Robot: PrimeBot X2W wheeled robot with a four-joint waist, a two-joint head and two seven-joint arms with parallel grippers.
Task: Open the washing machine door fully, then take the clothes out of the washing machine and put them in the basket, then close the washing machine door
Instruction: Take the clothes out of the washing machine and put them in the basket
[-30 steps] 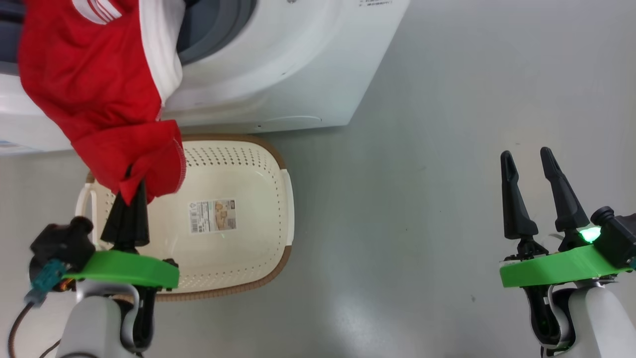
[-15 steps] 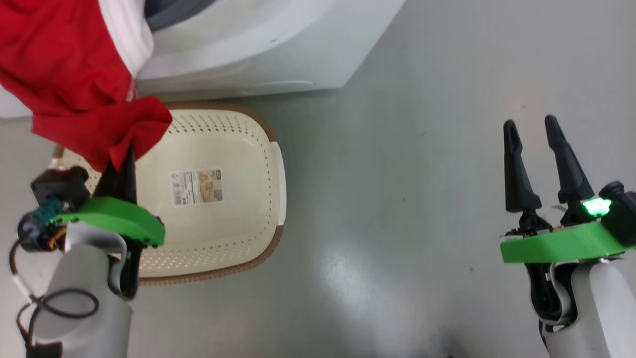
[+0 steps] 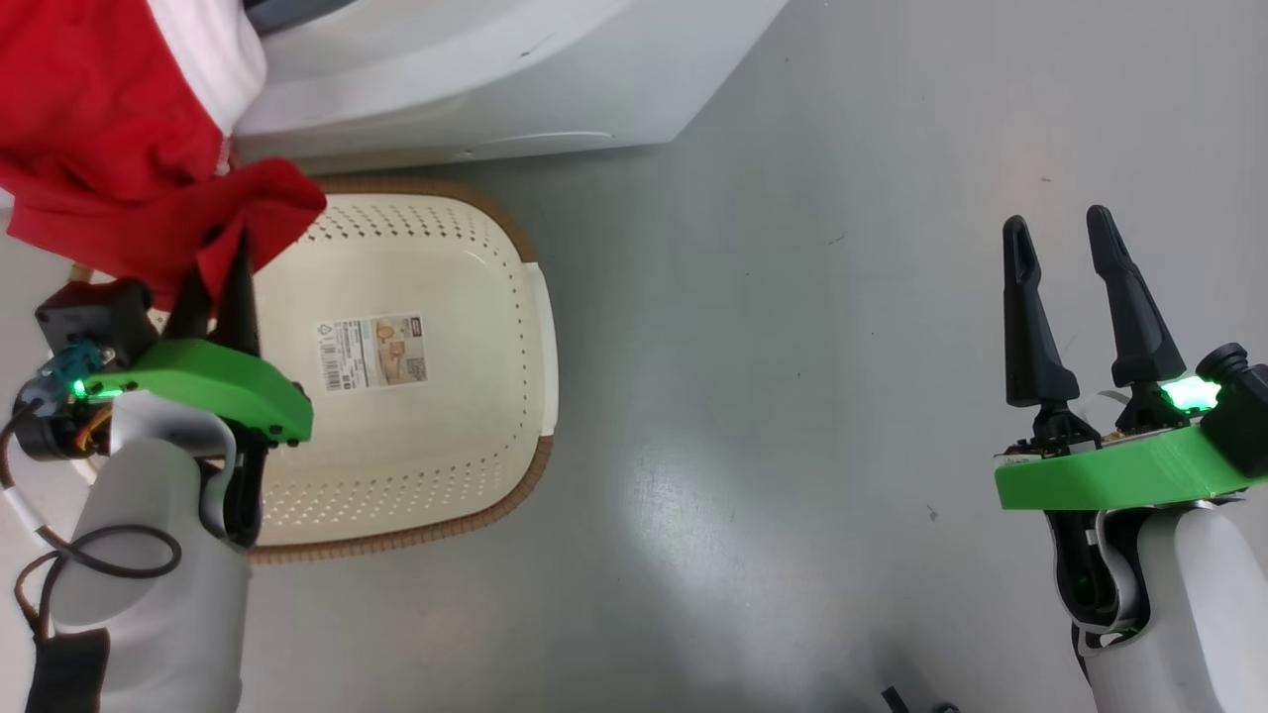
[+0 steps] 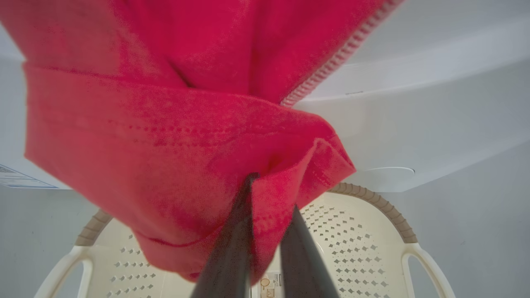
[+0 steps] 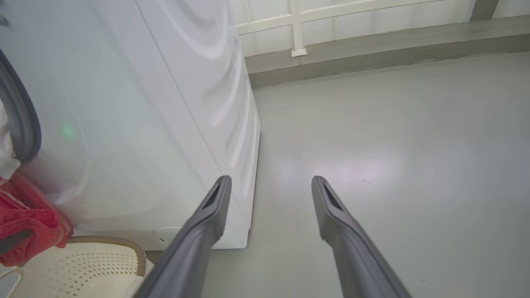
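Grey, glossy floor (image 3: pixel 792 396) runs under everything you see, bare except for the basket (image 3: pixel 466 416), which is your reference point.

Just behind the basket's far edge stands the washing machine (image 3: pixel 475 79), a white front-loader. Its curved front panel nearly meets the brown woven-look rim, and a sliver of its grey rubber ring (image 5: pixel 20 116) shows in the right wrist view.

The basket itself is cream plastic with rows of small holes in its walls. It has a white handle (image 3: pixel 547 347) on its right side and a paper label (image 3: pixel 371 352) on the floor of it. Nothing lies inside.

The clothes (image 3: pixel 89 129) hang over the basket's far left corner, draping down from the machine's mouth. Expect them to be light, limp and shapeless: they will sag, fold and trail from wherever you take hold, and a loose end could catch on the drum lip or fall outside the rim. A gathered fold or a stitched hem gives the surest hold, because a single layer may slip out. The fabric is bright red knit with a ribbed, stitched edge and a broad white panel (image 3: pixel 208 50) near the top.

Your left gripper (image 3: pixel 220 262) sits above the basket's left side. Its fingers (image 4: pixel 236 231) are close together, with a bunched fold of the red cloth pinched between them.

Your right gripper (image 3: pixel 1055 218) is well to the basket's right, over bare floor. Its fingers are spread wide and hold nothing.
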